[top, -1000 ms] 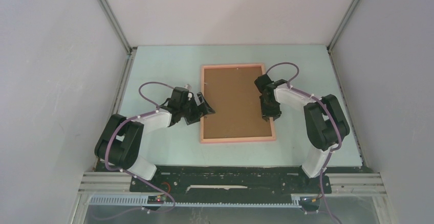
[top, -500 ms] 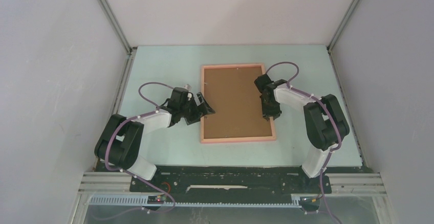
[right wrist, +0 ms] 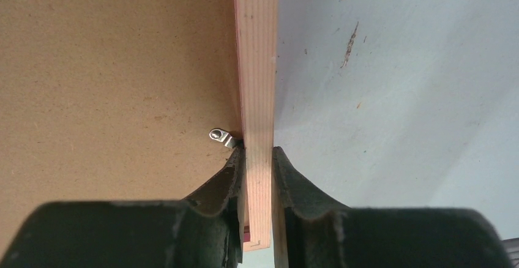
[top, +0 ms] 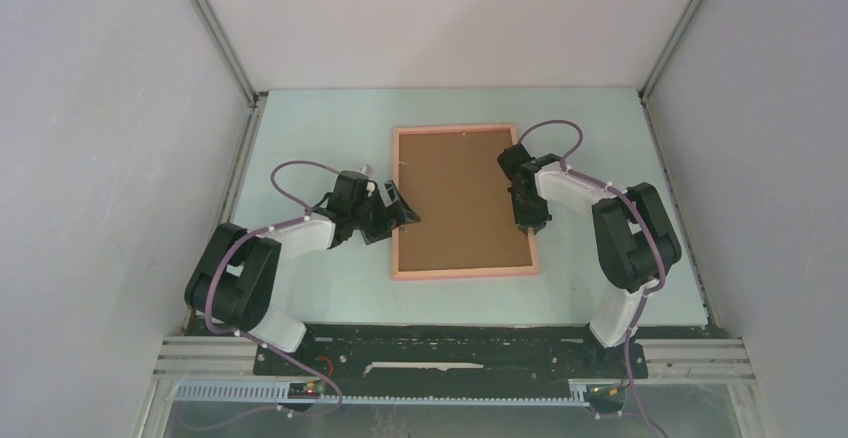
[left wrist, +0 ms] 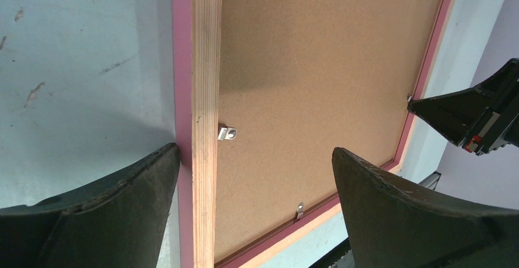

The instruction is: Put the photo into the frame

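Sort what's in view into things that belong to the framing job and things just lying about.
Job: frame, face down; backing board in it; metal tab; right gripper pinching its right rail; left gripper open astride the left rail; photo not visible.
Just there: table; enclosure walls.

I see a pale green table (top: 320,128) boxed in by plain white walls (top: 100,158), metal posts (top: 215,33) at back corners, even light.
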Controlling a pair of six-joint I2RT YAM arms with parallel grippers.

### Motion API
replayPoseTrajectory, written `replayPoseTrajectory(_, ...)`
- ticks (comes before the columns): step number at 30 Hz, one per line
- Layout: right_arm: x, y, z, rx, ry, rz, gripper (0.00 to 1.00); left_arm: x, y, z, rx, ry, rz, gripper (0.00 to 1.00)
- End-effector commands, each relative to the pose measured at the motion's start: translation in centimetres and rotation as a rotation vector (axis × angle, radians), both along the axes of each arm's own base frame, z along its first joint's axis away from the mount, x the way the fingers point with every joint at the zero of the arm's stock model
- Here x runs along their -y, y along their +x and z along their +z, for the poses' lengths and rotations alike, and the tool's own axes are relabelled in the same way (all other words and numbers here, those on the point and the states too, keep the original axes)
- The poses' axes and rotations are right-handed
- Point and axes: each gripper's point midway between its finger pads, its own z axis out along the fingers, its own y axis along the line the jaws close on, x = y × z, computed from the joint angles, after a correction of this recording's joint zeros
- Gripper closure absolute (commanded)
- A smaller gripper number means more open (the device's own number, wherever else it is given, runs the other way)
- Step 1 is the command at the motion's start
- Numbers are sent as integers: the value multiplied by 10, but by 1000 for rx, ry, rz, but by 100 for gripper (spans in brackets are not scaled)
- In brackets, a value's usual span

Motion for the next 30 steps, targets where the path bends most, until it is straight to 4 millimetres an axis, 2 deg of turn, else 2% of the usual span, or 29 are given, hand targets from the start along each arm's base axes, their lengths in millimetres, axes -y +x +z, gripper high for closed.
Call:
replayPoseTrajectory(1,-9,26,0,85,25,-1,75,5,-2,2,12,-28,-19,5)
replayPoseTrajectory(4,-13,25,8,101,21,25,67,5,-1,1,10,-29,-19,5)
replayPoseTrajectory(8,-13,24,14,111,30,24,63,5,-2,1,10,-28,-18,5)
replayPoseTrajectory(14,-15,26,10,104,38,21,62,5,-2,1,9,-30,-19,5)
replayPoseTrajectory(17,-18,26,11,106,44,25,57,5,-1,1,10,-30,-20,5)
replayPoseTrajectory(26,-21,25,11,96,60,32,56,5,-1,1,9,-31,-20,5)
replayPoseTrajectory(30,-21,21,21,107,57,32,56,5,-2,1,7,-31,-21,5)
